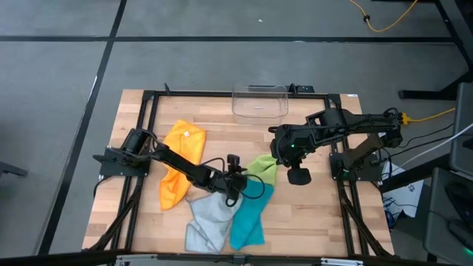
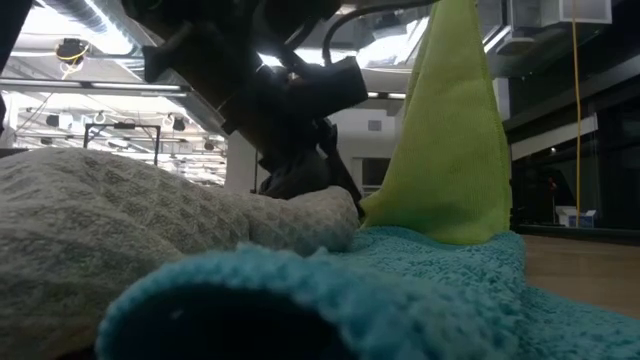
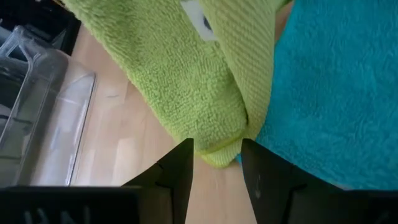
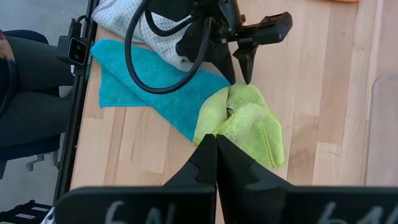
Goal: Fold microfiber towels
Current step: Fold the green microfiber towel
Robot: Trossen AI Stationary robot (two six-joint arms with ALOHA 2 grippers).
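Note:
My right gripper [image 1: 276, 155] is shut on the lime green towel [image 1: 263, 168] above the table's middle. The towel rises as a tall peak in the low view [image 2: 450, 140], and its lower end rests on the teal towel [image 1: 247, 218] and the table. My left gripper [image 1: 246, 176] is open and low on the table. Its fingertips stand on either side of the green towel's lower folded edge [image 3: 221, 155]. The light grey towel [image 1: 207, 218] lies crumpled partly over the teal one. The orange towel [image 1: 181, 159] lies to the left. My right gripper pinches a bunched upper part of the green towel [image 4: 219, 127] between its two shut fingers, coming from above. The towel hangs below the fingers in folds, its lower end [image 4: 261, 140] on the table and the teal towel. My left gripper has the towel's lower fold [image 3: 221, 155] between its open fingertips; I cannot tell whether they touch it.
A clear plastic bin [image 1: 259, 101] stands at the table's far edge, behind the towels. Bare wood lies to the right of the towels [image 1: 318, 214]. A person's legs [image 4: 25, 81] show beside the table in the right wrist view.

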